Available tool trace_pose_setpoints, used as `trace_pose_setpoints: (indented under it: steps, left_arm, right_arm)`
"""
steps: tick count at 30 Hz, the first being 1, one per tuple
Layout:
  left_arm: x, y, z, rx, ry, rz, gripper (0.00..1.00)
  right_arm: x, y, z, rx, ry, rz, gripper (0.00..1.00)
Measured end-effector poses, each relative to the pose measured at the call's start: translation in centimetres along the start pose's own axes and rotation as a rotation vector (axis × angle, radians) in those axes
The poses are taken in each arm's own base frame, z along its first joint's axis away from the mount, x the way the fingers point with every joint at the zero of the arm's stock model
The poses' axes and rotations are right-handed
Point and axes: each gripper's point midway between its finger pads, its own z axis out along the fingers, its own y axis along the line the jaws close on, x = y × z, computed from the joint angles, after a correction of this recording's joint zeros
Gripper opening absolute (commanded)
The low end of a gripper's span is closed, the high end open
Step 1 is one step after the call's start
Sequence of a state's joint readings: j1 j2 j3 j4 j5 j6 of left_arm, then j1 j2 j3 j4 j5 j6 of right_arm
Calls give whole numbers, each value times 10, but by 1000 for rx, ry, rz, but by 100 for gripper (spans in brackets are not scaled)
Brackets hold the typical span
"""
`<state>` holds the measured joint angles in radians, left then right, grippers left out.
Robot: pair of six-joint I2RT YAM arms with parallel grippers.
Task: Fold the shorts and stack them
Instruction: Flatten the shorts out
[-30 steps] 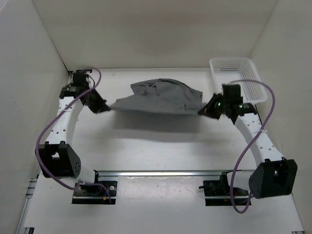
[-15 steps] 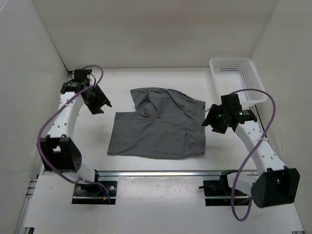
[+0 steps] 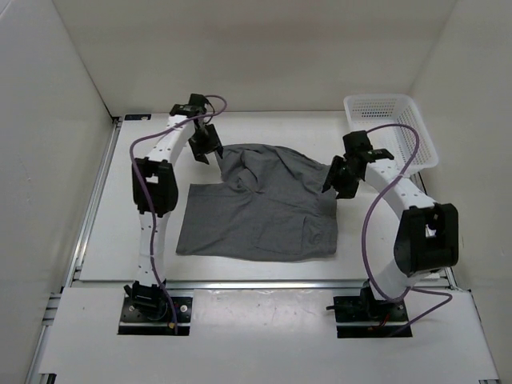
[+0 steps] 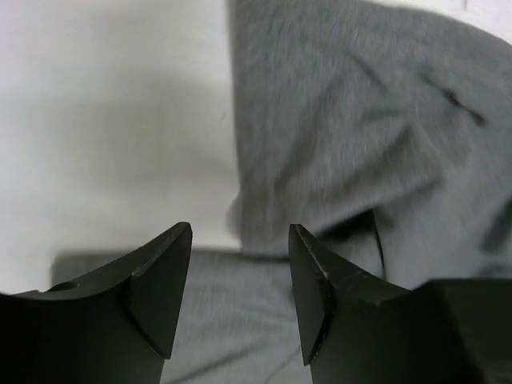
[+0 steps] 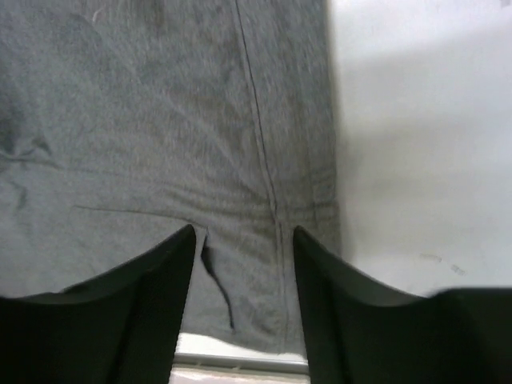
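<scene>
The grey shorts [image 3: 260, 210] lie spread on the white table, rumpled along the far edge. My left gripper [image 3: 208, 154] hangs open at their far left corner. In the left wrist view the gripper [image 4: 240, 240] has nothing between its fingers, and a fold of the shorts [image 4: 360, 120] lies below and ahead. My right gripper [image 3: 334, 181] stands open over the shorts' far right edge. In the right wrist view that gripper [image 5: 242, 236] is empty, with the shorts [image 5: 160, 120] and a seam beneath it.
A white mesh basket [image 3: 390, 128] stands at the back right, just behind the right arm. White walls close in the table on the left, right and far sides. A metal rail [image 3: 256, 282] runs along the near edge.
Both grippers have opened and let go of the shorts, which dropped from being stretched in the air to lying on the table. The left arm then moved inward to the shorts' far left corner, while the right arm stayed near the far right corner.
</scene>
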<state>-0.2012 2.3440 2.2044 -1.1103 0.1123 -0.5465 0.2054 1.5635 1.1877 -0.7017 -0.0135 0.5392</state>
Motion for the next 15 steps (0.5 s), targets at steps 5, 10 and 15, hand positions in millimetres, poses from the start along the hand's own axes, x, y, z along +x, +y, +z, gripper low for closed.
trace_pose_setpoints:
  steps: [5,10,15]
  left_arm:
    - [10,-10,40,-69,31,44,63]
    - [27,-9,58,-97,77,61,62]
    - [19,-9,66,-89,70,44,10]
  right_arm:
    - [-4,0,20,25,42,-13,80]
    - [-6,-1,39,49,85,-17,80]
    - [-13,2,47,52,90,-17,80]
